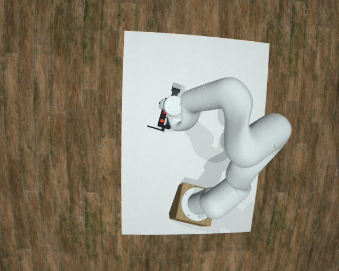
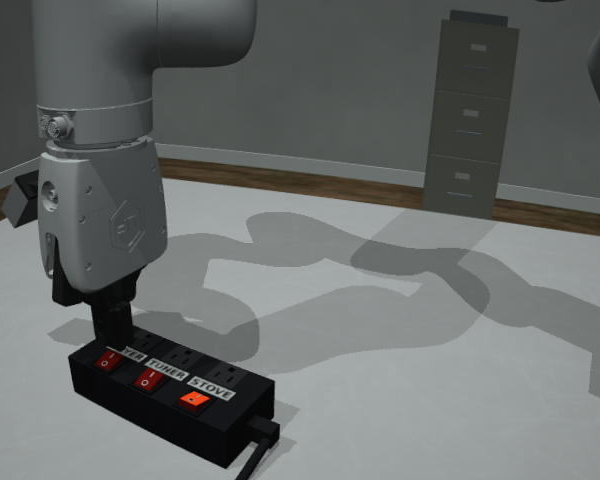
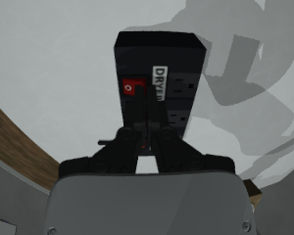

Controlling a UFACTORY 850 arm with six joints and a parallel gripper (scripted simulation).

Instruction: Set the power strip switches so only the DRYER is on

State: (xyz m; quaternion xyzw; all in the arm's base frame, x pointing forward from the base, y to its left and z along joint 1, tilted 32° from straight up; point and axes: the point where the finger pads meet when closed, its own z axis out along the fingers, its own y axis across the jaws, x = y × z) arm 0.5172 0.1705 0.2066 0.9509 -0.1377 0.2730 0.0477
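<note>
Lying flat on the white table [image 2: 393,413], the power strip [image 2: 197,413]; fingers [image 2: 111,322] pinched together, empty; filing cabinet [image 2: 468,113] behind.

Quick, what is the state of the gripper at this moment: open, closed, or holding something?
Gripper: closed, holding nothing; its fingertips are down at the dryer switch end of the power strip.

Arm [image 1: 237,116] bent across frame right; wrist vertical, centre-left; gripper [image 2: 111,330] pointing down, fingers [image 2: 115,316] fully closed, holding nothing.
</note>
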